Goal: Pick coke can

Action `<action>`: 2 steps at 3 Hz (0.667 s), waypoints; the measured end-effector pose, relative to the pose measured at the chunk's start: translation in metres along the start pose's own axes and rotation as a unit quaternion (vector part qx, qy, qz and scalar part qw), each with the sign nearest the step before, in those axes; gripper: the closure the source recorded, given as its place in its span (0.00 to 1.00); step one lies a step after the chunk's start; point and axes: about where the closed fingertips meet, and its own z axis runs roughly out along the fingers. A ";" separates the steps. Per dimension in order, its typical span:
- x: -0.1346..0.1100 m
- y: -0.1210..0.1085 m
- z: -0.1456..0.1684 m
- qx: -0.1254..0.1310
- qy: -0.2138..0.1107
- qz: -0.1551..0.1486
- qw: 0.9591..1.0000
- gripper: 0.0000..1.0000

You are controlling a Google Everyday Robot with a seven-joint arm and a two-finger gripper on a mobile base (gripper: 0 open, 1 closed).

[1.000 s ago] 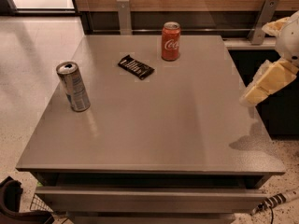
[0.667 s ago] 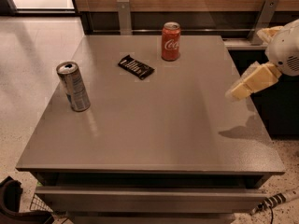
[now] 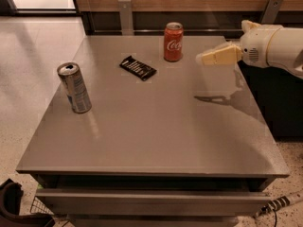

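Swung closer since a second ago, my cream gripper [image 3: 210,56] hovers near the short red Coca-Cola can [image 3: 173,42]; open or closed, I cannot tell.

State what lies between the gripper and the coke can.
Nothing: in the camera view only bare grey table top separates the gripper, hovering at the right, from the coke can.

I see my tool [image 3: 209,57] hovering over the bench [image 3: 156,126] at its far right, near the upright coke can [image 3: 173,42] but apart from it; a black wrapper [image 3: 138,67] lies left of it; a silver can [image 3: 74,87] stands near the left edge.
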 end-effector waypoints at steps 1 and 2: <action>-0.010 -0.015 0.026 0.019 -0.052 0.025 0.998 0.00; -0.010 -0.015 0.034 0.012 -0.055 0.024 0.998 0.00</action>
